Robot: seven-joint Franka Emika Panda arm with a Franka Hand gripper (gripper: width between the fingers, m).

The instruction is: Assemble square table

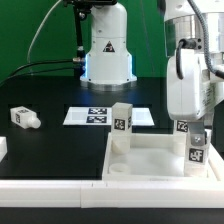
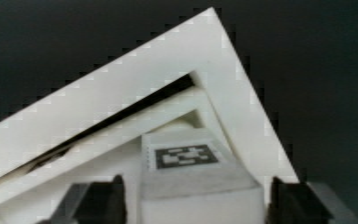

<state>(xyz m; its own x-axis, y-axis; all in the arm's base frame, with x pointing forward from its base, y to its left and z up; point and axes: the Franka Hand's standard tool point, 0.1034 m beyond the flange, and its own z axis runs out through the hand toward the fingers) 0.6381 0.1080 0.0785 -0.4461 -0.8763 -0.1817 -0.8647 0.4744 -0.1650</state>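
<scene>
The white square table top (image 1: 150,160) with its raised rim lies at the exterior view's right. One white tagged leg (image 1: 121,124) stands upright in its back left corner. My gripper (image 1: 198,138) is opening around a second tagged leg (image 1: 196,155), which is upright over the top's right corner. In the wrist view the leg (image 2: 188,158) fills the gap between my dark fingers (image 2: 94,202), with the top's corner (image 2: 194,60) beneath it. My gripper (image 2: 195,203) is letting go of the leg's sides. A third leg (image 1: 24,118) lies loose at the left.
The marker board (image 1: 100,115) lies flat in front of the robot base (image 1: 105,55). A long white bar (image 1: 50,190) runs along the front edge. Another white part (image 1: 2,147) shows at the far left edge.
</scene>
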